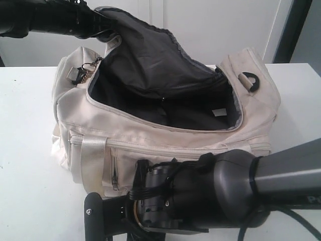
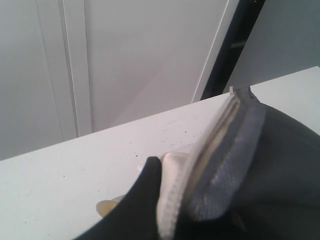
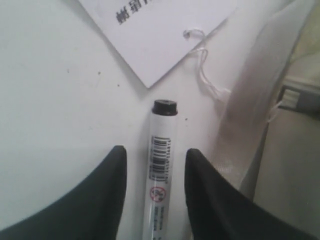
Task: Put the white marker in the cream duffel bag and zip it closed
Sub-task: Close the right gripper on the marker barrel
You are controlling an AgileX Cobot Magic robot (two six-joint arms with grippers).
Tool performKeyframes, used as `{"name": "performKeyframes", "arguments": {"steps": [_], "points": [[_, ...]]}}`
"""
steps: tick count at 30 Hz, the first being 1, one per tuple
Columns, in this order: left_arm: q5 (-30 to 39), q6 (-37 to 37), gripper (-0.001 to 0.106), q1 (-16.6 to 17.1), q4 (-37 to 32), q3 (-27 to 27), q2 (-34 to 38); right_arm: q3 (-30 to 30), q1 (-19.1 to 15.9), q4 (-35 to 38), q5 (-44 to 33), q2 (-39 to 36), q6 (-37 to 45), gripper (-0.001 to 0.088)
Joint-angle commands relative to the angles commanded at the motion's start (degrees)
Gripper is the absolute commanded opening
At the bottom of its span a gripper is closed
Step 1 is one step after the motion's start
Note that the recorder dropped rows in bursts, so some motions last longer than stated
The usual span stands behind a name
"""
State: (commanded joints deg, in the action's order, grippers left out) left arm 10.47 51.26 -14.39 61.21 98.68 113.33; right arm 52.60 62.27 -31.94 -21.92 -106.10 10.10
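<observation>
Right end effector (image 3: 156, 151) hangs low over the surface (image 1: 30, 125), in the part between the bag and the near edge, and it is open: its two black fingers (image 3: 112, 185) stand one on each side of the white marker (image 3: 161, 165), with a thin strip of bare surface showing on both sides, so it grips nothing. This marker lies flat on the surface, outside the bag, with its black end (image 3: 165, 107) pointing away from the wrist and a barcode label (image 3: 160, 155) on its body facing up. Just past that black end lies a white paper tag (image 3: 155, 30) with printed letters, and its thin string (image 3: 207, 75) runs towards a pale satin strap (image 3: 250, 100) of the bag, which passes close beside the marker. From the exterior view the marker itself is hidden under the right arm. The cream duffel bag (image 1: 165, 145) stands across the middle of the surface and reaches near to the back edge; its top zipper is undone and the dark lining (image 1: 150, 70) is in plain sight. At the back left side of the bag, the left end effector (image 1: 103, 27) is closed on the edge of the top flap and holds it raised above the opening; in the left wrist view I see only one black finger (image 2: 147, 190) pressed against the cream seam of this flap, the other one being hidden behind the fabric. A black ring (image 1: 251, 80) sits on the right end of the bag, and a small zip pocket (image 1: 114, 170) is on its front side.
</observation>
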Motion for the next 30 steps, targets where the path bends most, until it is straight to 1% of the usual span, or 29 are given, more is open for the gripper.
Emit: {"name": "performKeyframes", "arguments": {"steps": [5, 7, 12, 15, 16, 23, 30], "points": [[0.0, 0.0, 0.0, 0.0, 0.0, 0.0, 0.0, 0.0, -0.61, 0.14, -0.26, -1.15, -1.51, 0.0366], [0.0, 0.0, 0.0, 0.0, 0.0, 0.0, 0.0, 0.0, -0.61, 0.29, -0.61, -1.42, -2.6, 0.0331], [0.0, 0.0, 0.0, 0.0, 0.0, 0.0, 0.0, 0.0, -0.61, 3.04, -2.22, -1.43, -2.96, 0.0124], [0.0, 0.0, 0.0, 0.0, 0.0, 0.0, 0.0, 0.0, -0.61, 4.04, -3.71, -1.43, -2.85, 0.0016], [0.0, 0.0, 0.0, 0.0, 0.0, 0.0, 0.0, 0.0, -0.61, 4.04, -4.27, -1.43, -2.85, 0.0], [0.0, 0.0, 0.0, 0.0, 0.0, 0.0, 0.0, 0.12, -0.5, 4.04, -4.38, -0.85, -2.63, 0.0], [0.0, 0.0, 0.0, 0.0, 0.0, 0.0, 0.0, 0.12, 1.04, 4.04, -3.68, 2.65, -2.63, 0.0]]}}
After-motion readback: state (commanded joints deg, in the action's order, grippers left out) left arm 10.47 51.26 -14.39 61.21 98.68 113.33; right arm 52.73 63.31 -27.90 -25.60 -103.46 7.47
